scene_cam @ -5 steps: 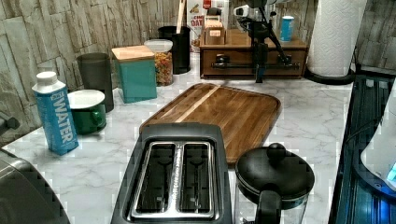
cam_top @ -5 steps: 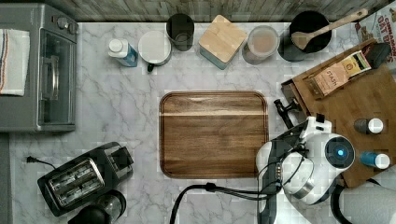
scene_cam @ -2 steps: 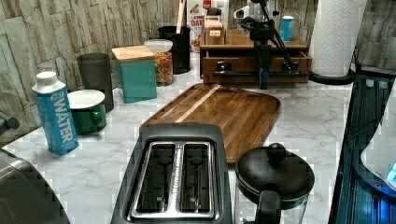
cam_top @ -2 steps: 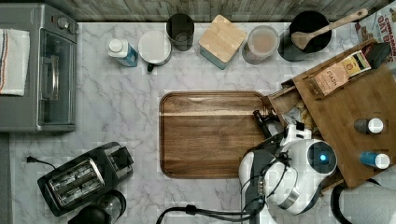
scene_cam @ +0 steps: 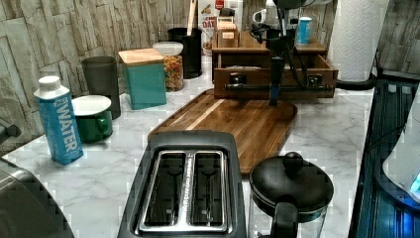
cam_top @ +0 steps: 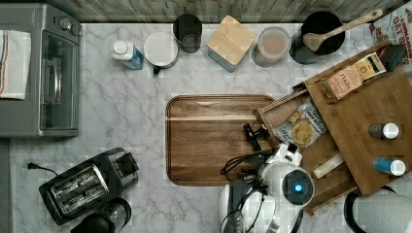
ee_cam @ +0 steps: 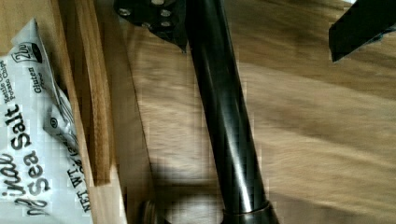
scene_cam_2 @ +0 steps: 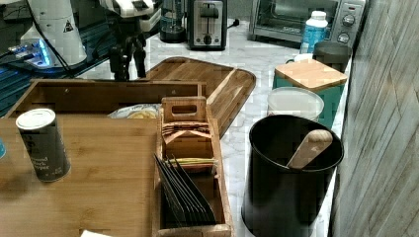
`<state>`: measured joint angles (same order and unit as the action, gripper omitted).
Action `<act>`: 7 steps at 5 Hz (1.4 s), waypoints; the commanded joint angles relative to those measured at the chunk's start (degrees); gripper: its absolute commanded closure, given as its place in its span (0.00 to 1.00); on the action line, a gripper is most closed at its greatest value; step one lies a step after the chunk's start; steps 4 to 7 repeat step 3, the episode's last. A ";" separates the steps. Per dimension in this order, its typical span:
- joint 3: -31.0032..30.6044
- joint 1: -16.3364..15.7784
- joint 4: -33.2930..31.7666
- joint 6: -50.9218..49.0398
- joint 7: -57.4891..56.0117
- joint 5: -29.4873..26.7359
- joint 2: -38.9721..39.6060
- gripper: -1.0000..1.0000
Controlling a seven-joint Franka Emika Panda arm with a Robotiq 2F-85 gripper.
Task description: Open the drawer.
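Wooden drawer (cam_top: 311,141) is pulled out over the edge of the cutting board (cam_top: 209,141), and I see a chips bag (cam_top: 301,127) lying inside it. My gripper (scene_cam: 275,74) hangs at the black bar handle (scene_cam: 277,87), near the middle of the drawer front. In the wrist view its fingers (ee_cam: 154,18) are spread, one on each side of the bar, not squeezing it.

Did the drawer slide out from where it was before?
Yes. In the top view the drawer has come out toward the top view's left; its front now overlaps the cutting board, which stayed put. A chip bag shows inside.
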<state>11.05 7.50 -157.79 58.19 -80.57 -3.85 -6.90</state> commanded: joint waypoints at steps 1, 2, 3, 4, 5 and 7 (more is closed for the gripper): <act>-8.59 -11.84 -10.76 0.86 -1.09 -3.36 -13.66 0.00; -8.30 -12.07 -10.80 0.85 -0.95 -3.17 -13.66 0.00; -7.59 -12.66 -10.79 0.88 -0.61 -2.69 -13.69 0.00; -7.59 -12.66 -10.79 0.88 -0.61 -2.69 -13.69 0.00; -7.59 -12.66 -10.79 0.88 -0.61 -2.69 -13.69 0.00; -7.59 -12.66 -10.79 0.88 -0.61 -2.69 -13.69 0.00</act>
